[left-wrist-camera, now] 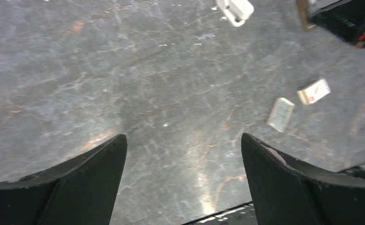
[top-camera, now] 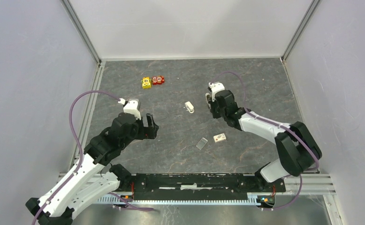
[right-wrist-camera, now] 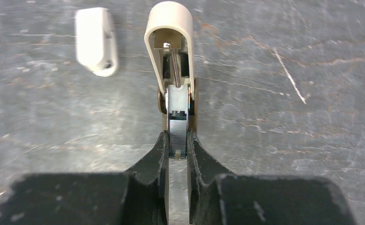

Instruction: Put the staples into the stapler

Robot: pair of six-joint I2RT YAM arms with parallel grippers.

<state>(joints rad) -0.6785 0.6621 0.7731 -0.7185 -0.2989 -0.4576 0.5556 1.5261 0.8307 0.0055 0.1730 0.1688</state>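
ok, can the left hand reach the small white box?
Probably yes. The left hand is open, and the small white box lies flat in the open, apart from the clear case, with the right arm just behind it.

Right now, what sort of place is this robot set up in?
Probably a lab robot test cell: plain white walls box in a dark table, aluminium posts frame the corners, and the left arm and right arm are bolted to a rail at the near edge.
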